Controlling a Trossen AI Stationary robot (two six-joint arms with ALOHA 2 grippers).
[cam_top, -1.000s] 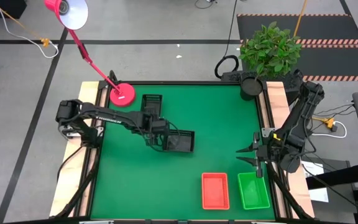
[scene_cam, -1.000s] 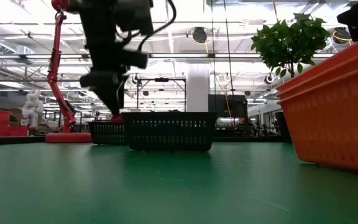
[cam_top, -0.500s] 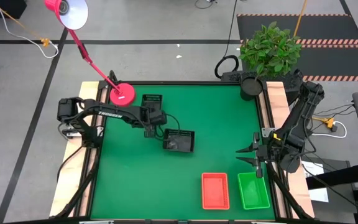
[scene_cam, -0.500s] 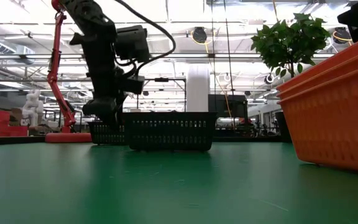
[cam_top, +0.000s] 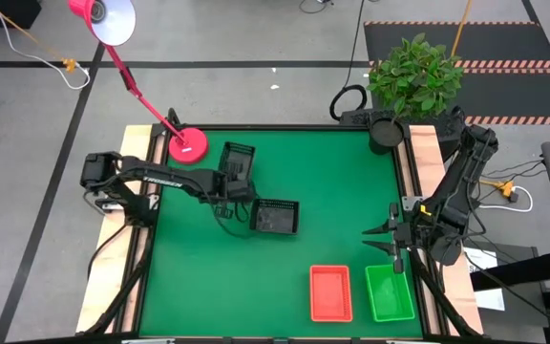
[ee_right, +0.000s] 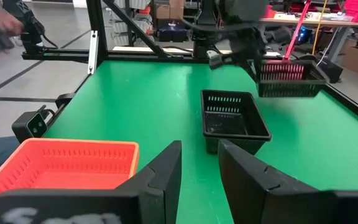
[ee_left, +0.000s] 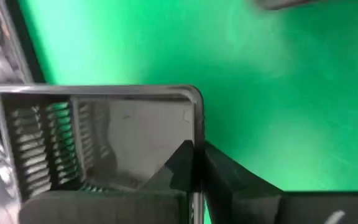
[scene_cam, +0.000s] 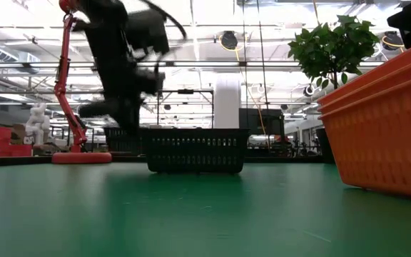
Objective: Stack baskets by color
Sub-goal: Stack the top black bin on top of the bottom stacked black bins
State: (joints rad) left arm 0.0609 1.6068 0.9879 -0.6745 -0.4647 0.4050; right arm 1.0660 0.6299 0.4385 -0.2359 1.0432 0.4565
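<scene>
A black basket (cam_top: 238, 160) hangs at the far left of the green table with my left gripper (cam_top: 233, 182) shut on it. In the right wrist view this basket (ee_right: 286, 77) floats tilted above the mat. A second black basket (cam_top: 275, 217) stands on its base at mid table. The red-orange basket (cam_top: 330, 292) and the green basket (cam_top: 390, 292) stand side by side at the near right. My right gripper (cam_top: 391, 245) waits open above the green one, holding nothing. My left gripper grips one side wall (ee_left: 197, 127) of the black basket at its rim, one finger (ee_left: 180, 163) inside the basket and the other outside. The fingers slant down from the table's left. The basket is lifted clear of the mat and a little tilted.
The pink lamp base (cam_top: 188, 145) sits just left of the held basket, its arm rising to the far left. A potted plant (cam_top: 413, 76) stands at the far right corner. Open green mat lies between the black baskets and the coloured pair.
My left gripper has sunk a little at the far left black basket while rolling. It has shut on that basket's wall. That basket has risen off the mat and turned a little.
</scene>
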